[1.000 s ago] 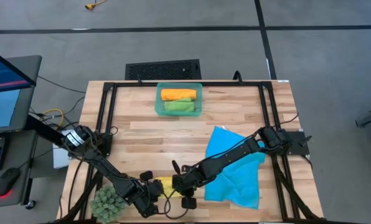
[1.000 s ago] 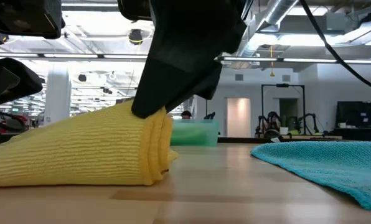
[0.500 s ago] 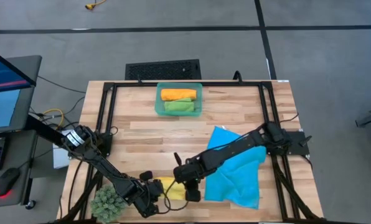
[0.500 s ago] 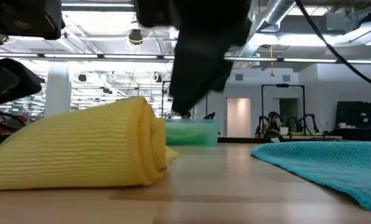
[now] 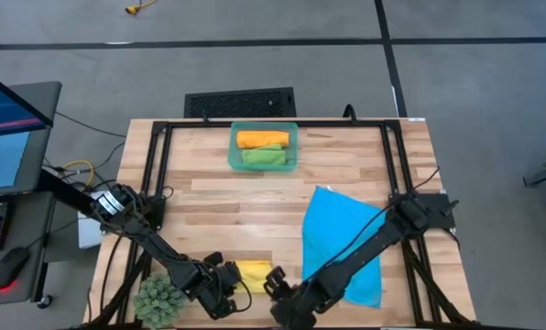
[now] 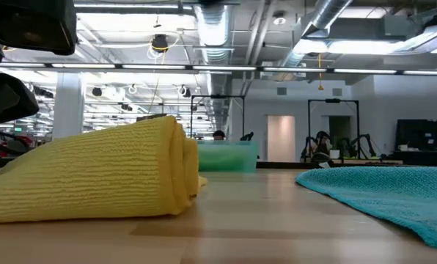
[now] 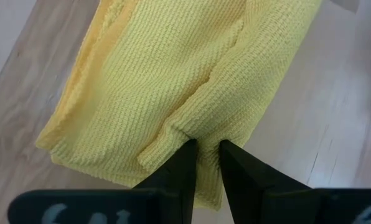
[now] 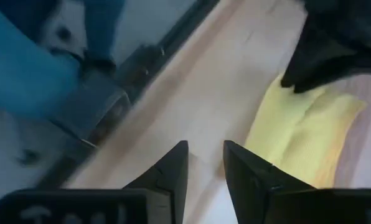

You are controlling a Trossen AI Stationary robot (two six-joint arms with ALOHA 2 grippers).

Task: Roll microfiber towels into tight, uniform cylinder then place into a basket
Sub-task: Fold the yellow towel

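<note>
Yellow microfiber towel (image 5: 253, 272), loosely rolled at lower centre of the tabletop (image 5: 209, 197), pinched at a fold by the left gripper (image 7: 204, 149). Right gripper (image 8: 205, 163) just beside, slightly parted, empty. Soft, light, prone to unrolling; best gripped across the roll's middle.

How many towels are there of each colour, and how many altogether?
Orange towel: 1, rolled, in the basket
Green towel: 1, rolled, in the basket
Yellow towel: 1, rolled, on the table
Blue towel: 1, unrolled, on the table
Total: 4
</note>
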